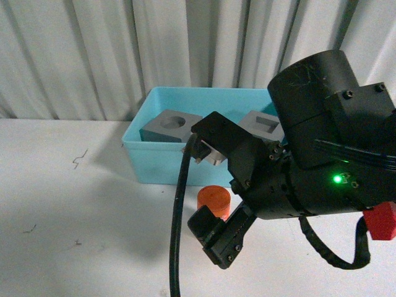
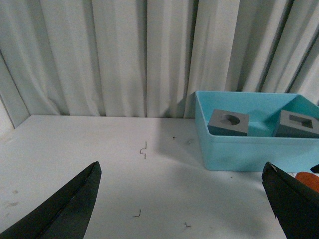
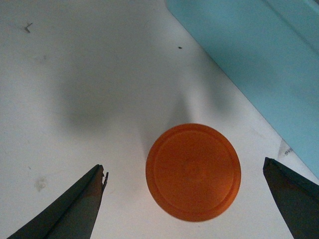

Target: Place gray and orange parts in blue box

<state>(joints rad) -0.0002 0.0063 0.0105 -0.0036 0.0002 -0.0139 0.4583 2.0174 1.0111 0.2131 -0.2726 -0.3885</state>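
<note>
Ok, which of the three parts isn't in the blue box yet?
The orange cylinder: it stands on the table before the blue box, under the open right tool. The round-recess cube and square-recess cube lie inside.

No readable text or numerals show, even on the orange cylinder (image 3: 193, 172).

Backdrop: white curtain, white table, soft light.
Pleated off-white curtain (image 1: 93, 55) hangs along the table's far edge across the full width, folds vertical. Table (image 1: 62, 204) top is matte white, with a few small dark scuff marks (image 1: 79, 158) on the left half. The left wrist view also shows faint grey smudges toward the left edge. A flat pale panel (image 2: 9, 94) closes off the curtain's left end. Light is even and diffuse, and shadows on the tabletop are soft-edged grey.
</note>
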